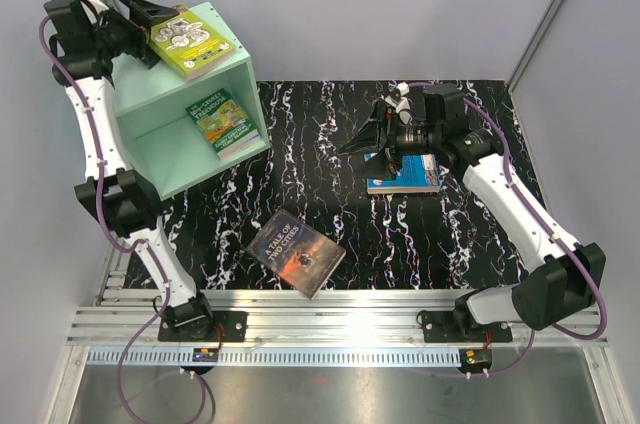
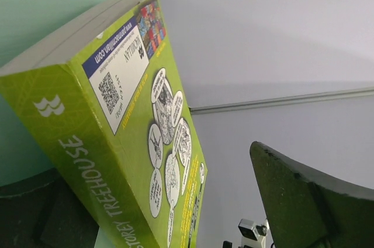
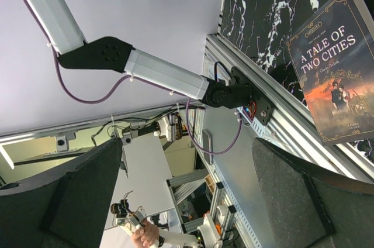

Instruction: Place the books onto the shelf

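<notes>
Lime-green book [image 1: 190,41] rests on the upper wall of the shelf [image 1: 150,144], not inside. Left gripper [image 1: 150,32] is wide about the book's end, one finger [image 2: 304,201] clear of the cover. Release step, I judge. Next: back off without dragging it.

Green book [image 1: 222,122] lies inside. Right gripper [image 1: 368,136] is wide and empty above the blue book [image 1: 410,176]. Dark book [image 1: 297,252] lies apart on the table [image 1: 470,104].

shelf [image 1: 150,84] far left; first book [image 1: 190,41] on top, second book [image 1: 222,122] inside (lying flat).
</notes>
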{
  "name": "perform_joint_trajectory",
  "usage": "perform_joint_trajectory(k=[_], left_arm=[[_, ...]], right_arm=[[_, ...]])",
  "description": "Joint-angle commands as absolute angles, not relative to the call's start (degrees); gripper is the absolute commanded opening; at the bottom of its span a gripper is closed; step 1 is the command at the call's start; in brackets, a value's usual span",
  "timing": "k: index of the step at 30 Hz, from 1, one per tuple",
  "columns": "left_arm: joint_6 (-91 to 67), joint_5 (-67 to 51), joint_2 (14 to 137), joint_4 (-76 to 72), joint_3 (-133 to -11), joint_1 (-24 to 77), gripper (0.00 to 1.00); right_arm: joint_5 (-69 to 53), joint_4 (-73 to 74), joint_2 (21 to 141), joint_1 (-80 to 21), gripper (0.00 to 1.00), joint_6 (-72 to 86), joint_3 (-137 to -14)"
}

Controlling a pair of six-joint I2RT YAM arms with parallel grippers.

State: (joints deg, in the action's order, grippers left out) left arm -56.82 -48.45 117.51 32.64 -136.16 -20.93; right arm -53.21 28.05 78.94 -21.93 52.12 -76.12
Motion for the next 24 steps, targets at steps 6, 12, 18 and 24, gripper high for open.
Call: perform_joint_trajectory(k=[6, 12, 18, 24], left_arm=[[-48.62, -42.56, 114.53, 48.04, -144.4, -23.12, 0.99], [-37.64, -29.37, 109.25, 60.98, -145.02, -23.03, 0.99], [-30.95, -18.21, 106.18, 67.67, -145.98, -23.03, 0.99], [-29.88, -8.0, 100.9, 68.56, -141.78, -23.03, 0.99]], right_arm=[[-54.75, 25.14, 79.1, -21.18, 1.0, 51.77, -75.32], [-55.11, 23.91, 79.54, -21.18, 1.0, 52.12, -74.18], [-56.25, 21.98, 80.33, -21.18, 1.0, 53.26, -71.9], [-56.78, 21.8, 80.68, -21.09, 1.0, 52.74, -70.93]])
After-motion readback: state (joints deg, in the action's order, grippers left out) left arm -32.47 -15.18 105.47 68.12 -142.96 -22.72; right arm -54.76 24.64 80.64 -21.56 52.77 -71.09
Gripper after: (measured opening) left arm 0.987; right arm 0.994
